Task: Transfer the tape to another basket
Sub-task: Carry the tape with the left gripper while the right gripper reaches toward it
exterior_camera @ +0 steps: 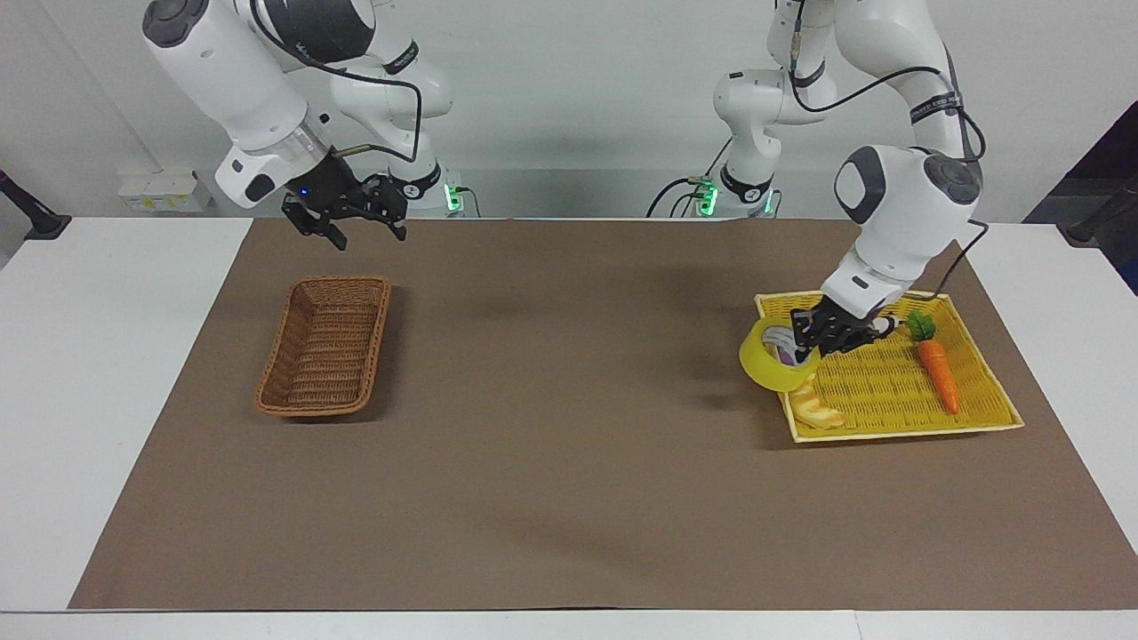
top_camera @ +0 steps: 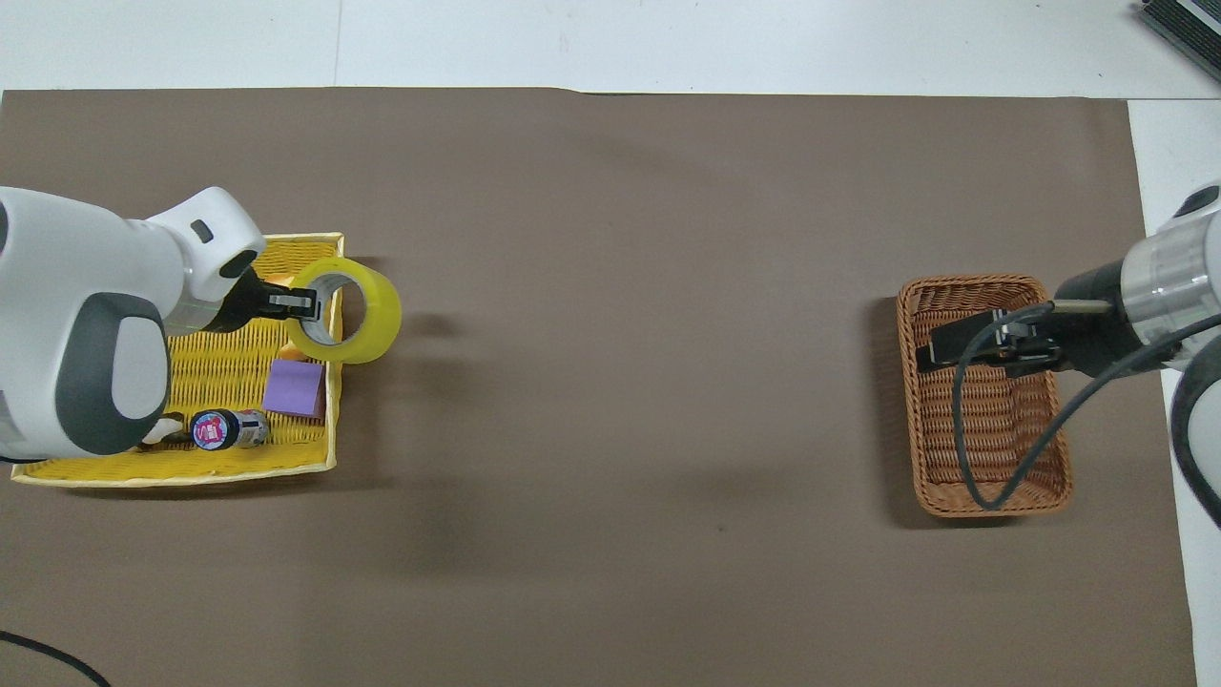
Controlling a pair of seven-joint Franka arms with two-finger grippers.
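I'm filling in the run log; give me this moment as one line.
left claw: shut on tape, raised over yellow tray edge | right claw: open, over basket | basket: empty

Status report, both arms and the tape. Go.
Left gripper shut on tape, airborne over yellow tray edge. Right gripper open, waiting above wicker basket. Nothing on the mat between.

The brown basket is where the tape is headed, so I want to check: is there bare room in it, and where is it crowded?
The brown basket holds nothing; its whole woven floor is bare. The brown mat between both baskets is bare too. The yellow basket is crowded at the corner where the left end effector holds the tape.
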